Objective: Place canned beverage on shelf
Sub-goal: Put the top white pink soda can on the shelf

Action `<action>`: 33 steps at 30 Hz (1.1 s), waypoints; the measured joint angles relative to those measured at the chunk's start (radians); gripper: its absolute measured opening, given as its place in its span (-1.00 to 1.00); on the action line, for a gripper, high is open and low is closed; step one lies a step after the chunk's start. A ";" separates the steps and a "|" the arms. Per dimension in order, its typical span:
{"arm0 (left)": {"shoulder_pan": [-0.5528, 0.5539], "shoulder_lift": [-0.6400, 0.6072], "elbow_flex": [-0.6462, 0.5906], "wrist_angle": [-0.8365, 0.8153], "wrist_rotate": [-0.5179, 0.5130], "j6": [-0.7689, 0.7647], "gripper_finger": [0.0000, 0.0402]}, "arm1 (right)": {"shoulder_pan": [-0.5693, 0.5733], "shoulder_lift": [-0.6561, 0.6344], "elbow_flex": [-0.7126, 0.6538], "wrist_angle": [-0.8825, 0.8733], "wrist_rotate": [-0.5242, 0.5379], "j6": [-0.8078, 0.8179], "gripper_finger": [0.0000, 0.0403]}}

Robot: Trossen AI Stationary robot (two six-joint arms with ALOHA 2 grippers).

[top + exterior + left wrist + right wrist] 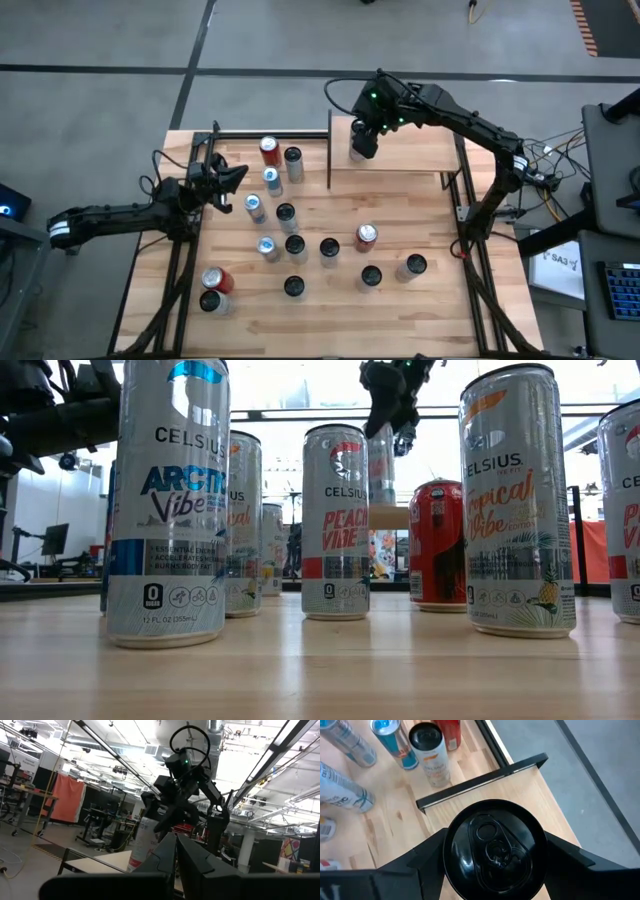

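1. My right fingers (492, 851) were closed around a black-topped can (492, 847), one finger on each side, holding it upright above the shelf (400, 150) at the far right of the table (330, 310).
2. The shelf was a light wood board with a black rail along its edge; seen from my right wrist, the can sat just inside that rail, over bare wood.
3. To finish well, I judged I should lower the can straight down, keep it upright, let its base settle flat on the board, and only then spread my fingers, lifting away without brushing its sides.
4. My left fingers (232, 177) were shut and empty, raised over the table's left side, pointing toward the shelf.
5. The table was pale planks, crowded with about a dozen standing cans, among them a red can (367, 236) near the middle.
6. Beyond lay a workshop with a grey floor, benches, an orange screen and bright ceiling lights.
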 joint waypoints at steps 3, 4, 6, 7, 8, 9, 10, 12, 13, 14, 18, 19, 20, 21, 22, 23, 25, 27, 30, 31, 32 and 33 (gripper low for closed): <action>0.000 0.000 0.000 0.000 0.000 0.000 -1.00 | -0.001 -0.002 -0.007 0.002 0.000 0.000 0.21; 0.000 0.000 0.000 0.000 0.000 0.000 -1.00 | -0.001 -0.002 -0.008 0.003 0.000 0.000 0.21; 0.000 0.000 0.000 0.000 0.000 0.000 -1.00 | -0.003 -0.002 -0.008 0.006 0.000 0.000 0.21; 0.000 0.000 0.000 0.000 0.000 0.000 -1.00 | -0.003 -0.002 -0.008 0.009 0.001 -0.001 0.24; 0.000 0.000 0.000 0.000 0.000 0.000 -1.00 | -0.003 -0.001 -0.008 0.014 0.000 -0.004 0.28; 0.000 0.000 0.000 0.000 0.000 0.000 -1.00 | -0.003 0.000 -0.008 0.018 0.001 -0.006 0.32; 0.000 0.000 0.000 0.000 0.000 0.000 -1.00 | -0.003 0.000 -0.008 0.021 0.001 -0.007 0.38; 0.000 0.000 0.000 0.000 0.000 0.000 -1.00 | -0.003 0.000 -0.008 0.024 0.009 -0.007 0.48; 0.000 0.000 0.000 0.000 0.000 0.000 -1.00 | -0.003 0.000 -0.008 0.028 0.009 -0.007 0.53; 0.000 0.000 0.000 0.000 0.000 0.000 -1.00 | -0.003 0.000 -0.008 0.028 0.009 -0.007 0.56; 0.000 0.000 0.000 0.000 0.000 0.000 -1.00 | -0.003 0.000 -0.008 0.039 0.014 -0.007 0.62; 0.000 0.000 0.000 0.000 0.000 0.000 -1.00 | -0.003 -0.004 -0.008 0.047 0.023 -0.007 0.62; 0.000 0.000 0.000 0.000 0.000 0.000 -1.00 | -0.003 -0.008 -0.008 0.050 0.040 -0.007 0.62; 0.000 0.000 0.000 0.000 0.000 0.000 -1.00 | -0.003 -0.012 -0.005 0.046 0.058 -0.008 0.62; 0.000 0.000 0.000 0.000 0.000 0.000 -1.00 | -0.003 -0.015 0.004 0.040 0.070 -0.008 0.62; 0.000 0.000 0.000 0.000 0.000 -0.001 -1.00 | -0.003 -0.017 0.013 0.040 0.081 -0.007 0.62; 0.000 0.000 0.000 0.000 0.000 -0.004 -1.00 | -0.003 -0.024 0.036 0.039 0.087 0.001 0.62; 0.000 0.000 0.000 -0.001 0.000 -0.004 -1.00 | 0.000 -0.030 0.065 0.041 0.086 0.014 0.62; 0.000 0.000 0.000 -0.001 0.000 -0.005 -1.00 | 0.019 -0.042 0.100 0.040 0.082 0.025 0.62; 0.000 0.000 0.000 -0.001 0.000 -0.005 -1.00 | 0.027 -0.046 0.108 0.039 0.079 0.030 0.62; 0.000 0.000 0.000 -0.001 0.000 -0.009 -1.00 | 0.035 -0.049 0.114 0.035 0.079 0.034 0.62; 0.000 0.000 0.000 -0.001 0.000 -0.011 -1.00 | 0.044 -0.054 0.117 0.026 0.079 0.035 0.62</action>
